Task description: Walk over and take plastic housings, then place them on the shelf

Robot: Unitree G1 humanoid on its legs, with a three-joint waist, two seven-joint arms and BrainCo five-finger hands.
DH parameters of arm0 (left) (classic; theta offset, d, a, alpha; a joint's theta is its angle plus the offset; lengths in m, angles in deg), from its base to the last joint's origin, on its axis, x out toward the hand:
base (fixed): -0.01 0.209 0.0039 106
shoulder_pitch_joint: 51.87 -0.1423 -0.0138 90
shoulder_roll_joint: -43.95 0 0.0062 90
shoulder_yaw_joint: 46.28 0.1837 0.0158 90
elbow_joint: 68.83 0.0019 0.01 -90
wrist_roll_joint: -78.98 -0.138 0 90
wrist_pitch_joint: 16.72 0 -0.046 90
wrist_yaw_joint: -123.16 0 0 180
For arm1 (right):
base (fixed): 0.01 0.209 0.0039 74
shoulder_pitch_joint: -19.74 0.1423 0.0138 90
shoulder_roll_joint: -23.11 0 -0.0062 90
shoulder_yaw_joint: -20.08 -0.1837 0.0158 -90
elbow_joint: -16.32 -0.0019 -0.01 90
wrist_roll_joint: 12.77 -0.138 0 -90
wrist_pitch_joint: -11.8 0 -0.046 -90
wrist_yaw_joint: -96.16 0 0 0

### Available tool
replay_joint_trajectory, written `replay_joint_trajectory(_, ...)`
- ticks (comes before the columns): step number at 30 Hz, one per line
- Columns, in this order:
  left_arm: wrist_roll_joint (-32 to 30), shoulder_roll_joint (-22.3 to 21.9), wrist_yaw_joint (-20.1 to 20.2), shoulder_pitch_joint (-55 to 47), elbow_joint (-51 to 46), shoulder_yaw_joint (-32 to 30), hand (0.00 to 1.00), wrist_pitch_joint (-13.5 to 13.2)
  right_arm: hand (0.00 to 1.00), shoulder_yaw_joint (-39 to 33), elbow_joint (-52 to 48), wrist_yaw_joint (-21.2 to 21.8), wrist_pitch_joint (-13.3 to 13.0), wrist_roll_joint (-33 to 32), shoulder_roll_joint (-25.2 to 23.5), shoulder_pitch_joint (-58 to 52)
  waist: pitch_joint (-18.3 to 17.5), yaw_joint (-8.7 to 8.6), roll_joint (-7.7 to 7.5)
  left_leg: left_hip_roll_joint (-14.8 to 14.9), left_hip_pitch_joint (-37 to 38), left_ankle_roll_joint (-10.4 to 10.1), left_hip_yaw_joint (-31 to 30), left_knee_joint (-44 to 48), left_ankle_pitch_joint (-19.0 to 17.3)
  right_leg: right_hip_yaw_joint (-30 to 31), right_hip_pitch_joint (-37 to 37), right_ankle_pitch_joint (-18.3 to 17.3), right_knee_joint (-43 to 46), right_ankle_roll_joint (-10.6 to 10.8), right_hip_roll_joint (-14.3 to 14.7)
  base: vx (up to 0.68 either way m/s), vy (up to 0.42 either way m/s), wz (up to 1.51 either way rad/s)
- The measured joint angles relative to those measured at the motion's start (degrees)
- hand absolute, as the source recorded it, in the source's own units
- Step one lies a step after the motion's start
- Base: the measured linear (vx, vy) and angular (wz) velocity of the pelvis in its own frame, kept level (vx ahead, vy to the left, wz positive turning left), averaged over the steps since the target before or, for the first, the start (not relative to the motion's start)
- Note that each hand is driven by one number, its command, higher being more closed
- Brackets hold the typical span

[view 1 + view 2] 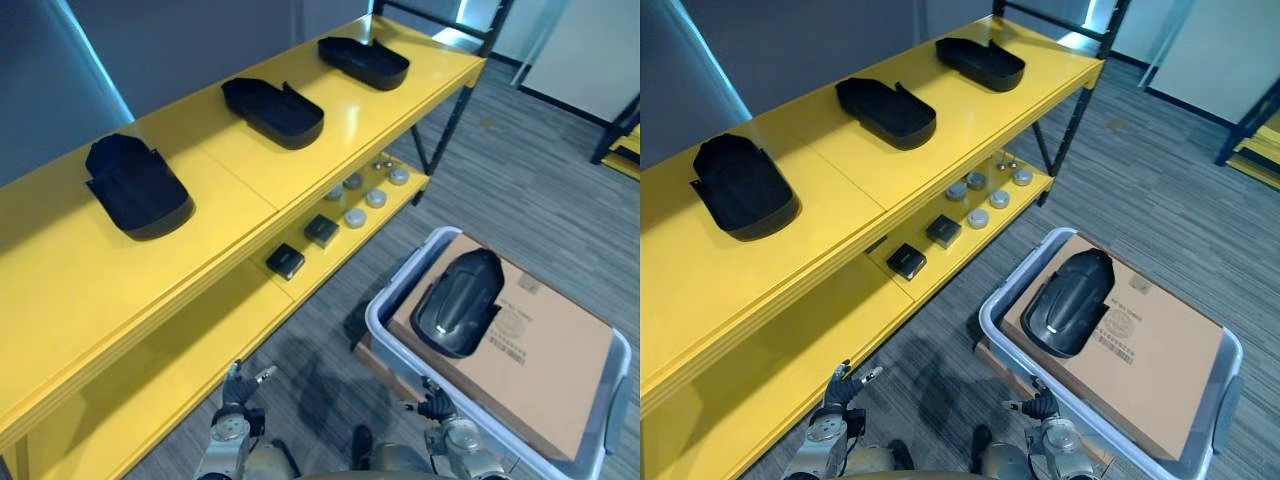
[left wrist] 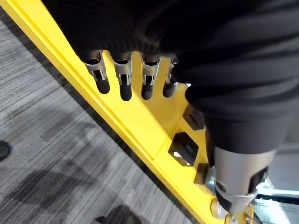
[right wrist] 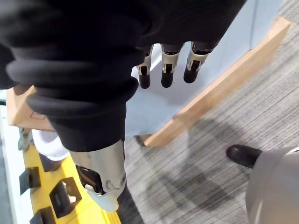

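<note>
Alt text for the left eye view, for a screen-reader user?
Three black plastic housings sit spaced along the top of a yellow shelf, and a fourth housing lies on a cardboard box inside a grey bin on the carpet. The left hand and right hand hang open and empty at the bottom edge.

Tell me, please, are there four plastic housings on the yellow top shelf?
No, three housings lie on the top shelf; a fourth lies on the cardboard box in the grey bin.
</note>
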Motion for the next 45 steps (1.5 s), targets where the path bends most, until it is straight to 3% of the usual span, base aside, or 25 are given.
replay_joint_trajectory(4,0.0,0.1,0.0,-0.9,1.4,-0.1,0.0,0.2,0.0,-3.1,0.1,-0.1,0.6,-0.1,-0.3,-0.5,-0.1,-0.03,0.62,-0.9,3.1,-0.1,2.4,-3.5,-0.2,3.0,-0.5,0.7,-1.1,0.0,0.3,-0.07,0.052,-0.6)
replay_joint_trajectory(6,0.0,-0.1,0.0,-2.1,1.4,-0.1,0.0,0.4,0.0,-4.4,0.0,-0.3,0.7,-0.1,-1.1,0.2,0.0,-0.08,0.88,-0.9,4.3,-0.9,6.9,-5.6,-1.6,-2.5,-2.2,0.0,0.2,-1.1,-1.2,-0.06,0.066,-0.99)
replay_joint_trajectory(7,0.0,-0.2,0.0,-2.5,1.4,-0.1,0.0,0.9,0.0,-4.6,0.0,-0.3,0.8,-0.2,-1.3,0.8,0.2,0.09,1.45,-0.8,4.8,-1.3,9.2,-5.9,-1.9,-8.2,-3.5,-0.6,2.5,-2.0,-3.4,-0.01,0.083,-1.29)
replay_joint_trajectory(8,0.0,-0.2,0.0,-2.8,1.4,0.0,0.0,1.2,0.0,-4.6,0.0,-0.5,0.8,-0.2,-1.2,1.5,-0.2,0.04,0.88,-1.5,5.5,-1.5,12.3,-6.3,-2.3,-20.6,-5.7,-1.5,8.6,-3.0,-9.5,0.02,0.083,-1.24)
replay_joint_trajectory(10,0.0,-0.1,0.0,-2.5,1.4,0.1,0.0,1.3,0.0,-4.6,0.0,-1.0,0.8,-0.3,-1.2,1.6,-0.4,-0.55,1.0,-1.7,5.7,-1.9,14.6,-5.5,-2.5,-30.7,-6.1,-1.8,12.6,-3.2,-14.0,0.11,0.038,-0.87)
replay_joint_trajectory(11,0.0,0.4,0.0,-1.6,1.4,-0.1,0.0,1.4,0.0,-4.6,0.0,-1.3,0.8,-0.5,-1.2,1.6,-0.2,-1.57,1.4,-1.0,5.4,-1.8,15.0,-3.0,-2.4,-31.5,-6.2,-1.5,13.1,-1.7,-13.6,0.21,-0.051,-0.82)
replay_joint_trajectory(13,0.0,1.3,0.0,-0.7,1.5,-0.1,0.0,1.4,0.0,-4.6,0.0,-1.3,0.8,-0.9,-1.2,0.6,-0.3,-1.66,1.78,0.8,5.6,-1.8,12.9,-0.1,-2.6,-29.6,-5.7,-1.5,12.0,-1.6,-11.7,0.18,-0.122,-0.76)
replay_joint_trajectory(16,0.0,2.0,0.0,0.7,1.6,0.0,0.0,1.4,0.0,-5.0,0.0,-1.4,0.7,-2.9,-0.9,-1.2,0.1,-2.23,2.44,6.6,5.6,-1.7,10.3,10.0,-2.6,-27.3,-1.4,-1.7,7.7,-1.4,-7.2,0.13,-0.153,-0.54)
replay_joint_trajectory(18,0.0,1.6,0.1,0.1,1.6,0.5,0.0,1.2,0.0,-5.0,0.0,-1.6,0.7,-4.1,-0.3,-1.7,0.6,-2.1,3.16,10.5,3.9,1.9,5.4,20.6,0.0,-24.2,1.3,-3.0,6.7,-1.7,-5.4,0.12,-0.065,-0.86)
replay_joint_trajectory(19,0.0,0.2,0.1,-0.5,1.9,0.7,0.0,1.2,0.0,-5.7,-0.4,-1.8,0.6,-4.7,-0.1,-1.6,0.8,-2.04,2.92,9.2,1.2,0.3,-1.3,25.1,-0.9,-21.6,2.1,-4.0,6.5,-2.4,-5.5,0.14,-0.014,-0.87)
replay_joint_trajectory(22,0.1,-1.3,0.4,-0.9,1.9,0.7,0.0,1.2,0.0,-8.4,-0.4,-2.5,0.6,-5.8,0.6,-1.6,1.4,-1.83,3.27,3.0,-2.6,-2.2,-9.4,22.3,-5.9,-17.8,3.2,-4.2,6.1,-1.9,-6.6,0.19,0.045,-0.75)
replay_joint_trajectory(24,0.5,-1.2,0.4,-1.5,1.9,0.6,0.0,1.2,0.0,-9.8,-0.3,-2.7,0.6,-6.8,0.4,-2.1,1.7,-1.86,2.95,-1.5,-4.4,-2.6,-13.8,15.1,-6.0,-16.0,4.3,-4.4,6.5,-0.3,-7.8,0.15,0.089,-0.53)
replay_joint_trajectory(25,0.6,-1.3,0.3,-1.7,1.9,0.7,0.0,1.2,0.0,-10.6,-0.3,-2.8,0.5,-7.0,0.3,-2.7,1.8,-1.86,3.58,-4.3,-4.7,-4.3,-18.0,5.5,-3.9,-15.3,5.0,-5.1,6.7,1.2,-7.7,0.17,0.17,-0.43)
replay_joint_trajectory(26,0.6,-1.3,0.2,-2.1,1.9,0.7,0.0,1.2,0.0,-11.1,-0.3,-2.8,0.4,-7.0,1.0,-3.0,1.7,-1.75,4.83,-4.5,-5.0,-2.2,-20.3,1.1,1.1,-14.6,5.3,-5.8,7.2,2.3,-6.5,0.21,0.208,-0.43)
replay_joint_trajectory(27,0.7,-0.8,0.2,-2.2,2.3,0.6,0.0,1.3,0.0,-11.4,0.1,-2.9,0.5,-7.1,0.5,-2.9,1.7,-1.63,4.66,-4.6,-4.4,-0.4,-20.1,2.0,0.2,-13.9,5.9,-6.2,7.4,2.9,-6.7,0.19,0.148,-0.19)
replay_joint_trajectory(28,1.2,0.1,0.0,-2.3,2.4,0.6,0.0,1.3,0.0,-12.3,-0.2,-2.9,0.4,-7.5,-1.0,-3.5,0.9,-2.27,2.95,-6.4,-3.3,-0.2,-20.1,-0.2,0.2,-13.3,6.2,-6.6,7.0,4.1,-8.2,0.22,0.138,-0.02)
replay_joint_trajectory(30,1.3,0.6,0.0,-1.9,2.4,0.6,0.0,1.3,0.0,-13.1,-0.1,-2.9,0.4,-7.7,-1.6,-3.6,0.6,-2.37,1.36,-8.5,-2.8,0.5,-19.7,-2.3,0.6,-13.3,6.0,-6.5,6.5,5.0,-9.9,0.22,0.161,0.09)
replay_joint_trajectory(33,2.3,1.4,0.0,-1.4,2.4,0.5,0.0,1.3,0.0,-16.9,-0.1,-3.0,0.4,-8.9,-1.8,-3.5,0.4,-2.84,0.55,-10.9,-1.2,1.9,-19.8,-5.6,1.6,-13.6,8.2,-5.3,3.1,6.2,-11.3,0.2,0.106,0.16)
replay_joint_trajectory(38,2.3,3.3,-0.2,-2.3,2.4,-0.2,0.0,1.3,0.0,-21.5,-0.1,-4.0,0.1,-11.0,-1.9,-3.4,0.0,-2.95,-0.23,-11.4,3.0,1.9,-19.9,-8.1,1.6,-13.3,12.4,-4.8,0.8,6.1,-11.1,0.14,0.011,0.09)
replay_joint_trajectory(42,2.3,3.2,-0.2,-3.3,2.4,-0.6,0.0,1.3,0.0,-24.7,-0.1,-4.3,-0.6,-12.5,-2.0,-3.5,-0.2,-2.97,-0.38,-9.6,5.6,0.9,-19.6,-11.7,2.3,-13.0,13.5,-2.9,-0.3,5.0,-9.2,0.08,-0.05,-0.08)
replay_joint_trajectory(45,2.3,3.2,-0.2,-4.2,2.5,-1.6,0.0,1.3,0.0,-28.1,-0.2,-5.3,-0.6,-13.3,-2.0,-3.8,-0.9,-3.02,-1.4,-9.0,6.7,0.5,-19.0,-13.1,2.7,-12.6,13.9,-2.5,-0.8,4.6,-8.5,0.05,-0.019,-0.1)
